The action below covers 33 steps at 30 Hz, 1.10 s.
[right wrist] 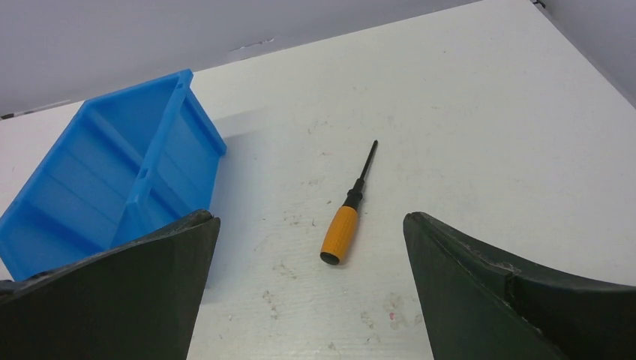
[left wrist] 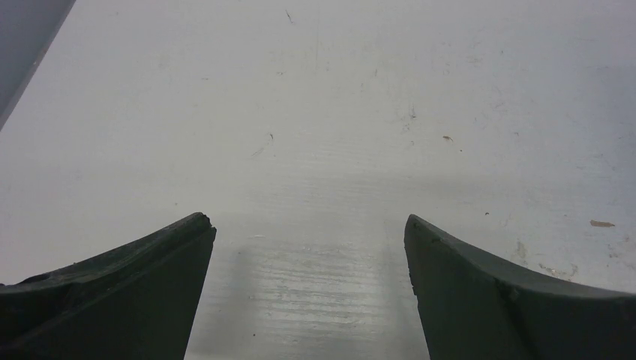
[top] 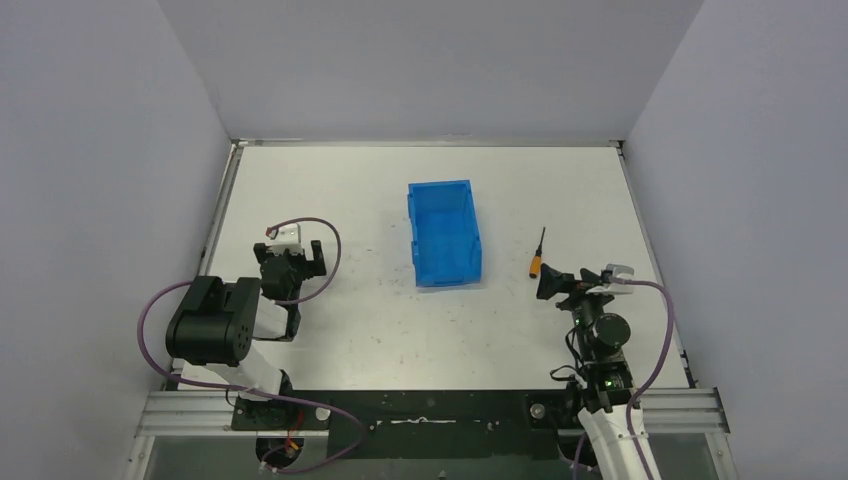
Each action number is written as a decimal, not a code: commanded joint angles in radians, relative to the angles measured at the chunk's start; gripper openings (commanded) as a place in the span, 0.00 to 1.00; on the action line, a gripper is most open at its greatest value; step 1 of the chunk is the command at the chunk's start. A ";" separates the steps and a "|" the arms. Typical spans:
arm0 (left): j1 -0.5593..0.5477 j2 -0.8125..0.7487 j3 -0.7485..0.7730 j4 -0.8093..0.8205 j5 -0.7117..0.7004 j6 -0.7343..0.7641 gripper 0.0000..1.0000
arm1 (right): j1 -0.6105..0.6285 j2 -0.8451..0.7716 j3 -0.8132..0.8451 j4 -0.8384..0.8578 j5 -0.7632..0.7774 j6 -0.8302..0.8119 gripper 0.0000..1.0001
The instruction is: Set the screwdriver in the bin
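Observation:
The screwdriver [top: 538, 255], with an orange handle and a thin black shaft, lies on the white table right of the blue bin [top: 444, 234], shaft pointing away from the arms. In the right wrist view the screwdriver [right wrist: 340, 234] lies just ahead of my open, empty right gripper [right wrist: 309, 219], between the lines of the two fingers, with the bin [right wrist: 112, 180] at the left. In the top view the right gripper [top: 583, 278] sits just near and right of the handle. My left gripper [top: 290, 252] is open and empty over bare table [left wrist: 308, 220], far left of the bin.
The table [top: 380, 330] is walled by grey panels at the left, back and right. Purple cables [top: 330, 250] loop around the left arm and another runs along the right arm [top: 665, 330]. The arm bases stand on a black rail at the near edge.

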 commanded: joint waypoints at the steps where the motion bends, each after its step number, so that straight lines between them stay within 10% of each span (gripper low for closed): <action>1: 0.004 -0.003 0.022 0.058 0.002 -0.004 0.97 | -0.001 0.041 0.056 0.051 0.020 0.022 1.00; 11: 0.004 -0.005 0.022 0.057 0.002 -0.005 0.97 | -0.003 0.323 0.308 -0.040 0.075 0.086 1.00; 24: 0.004 -0.004 0.022 0.056 0.002 -0.005 0.97 | -0.008 1.218 0.861 -0.520 0.142 0.041 0.95; 33: 0.004 -0.004 0.021 0.058 0.002 -0.005 0.97 | -0.002 1.555 0.944 -0.499 0.086 0.016 0.65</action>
